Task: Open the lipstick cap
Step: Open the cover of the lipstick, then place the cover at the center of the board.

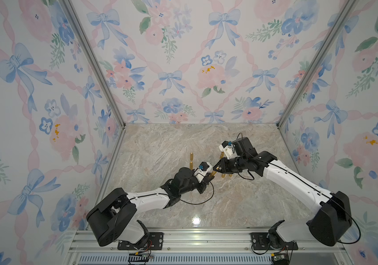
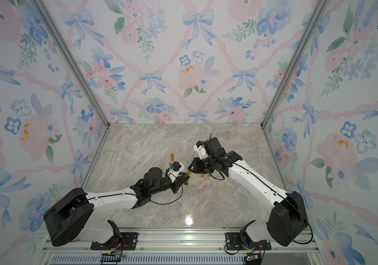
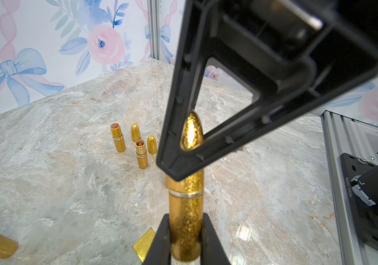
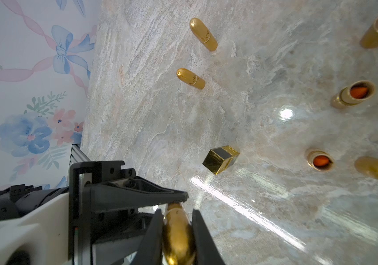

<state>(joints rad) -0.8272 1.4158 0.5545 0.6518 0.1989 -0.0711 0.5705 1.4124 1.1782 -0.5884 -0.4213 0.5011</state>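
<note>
lipstick (image 3: 186,206) hangs above the middle of the surface (image 3: 68,183), left claw (image 1: 209,177) clamped on its base as anchor while right claw (image 4: 176,227) grips the cap (image 3: 191,134) (seam not yet parted), seemingly to pull it off.

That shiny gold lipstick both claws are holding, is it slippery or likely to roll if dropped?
Probably slippery: the lipstick has a glossy gold finish, so the left gripper and right gripper likely need firm pinches. Its round body and bullet-shaped cap suggest it would roll if laid down. It looks rigid.
</note>
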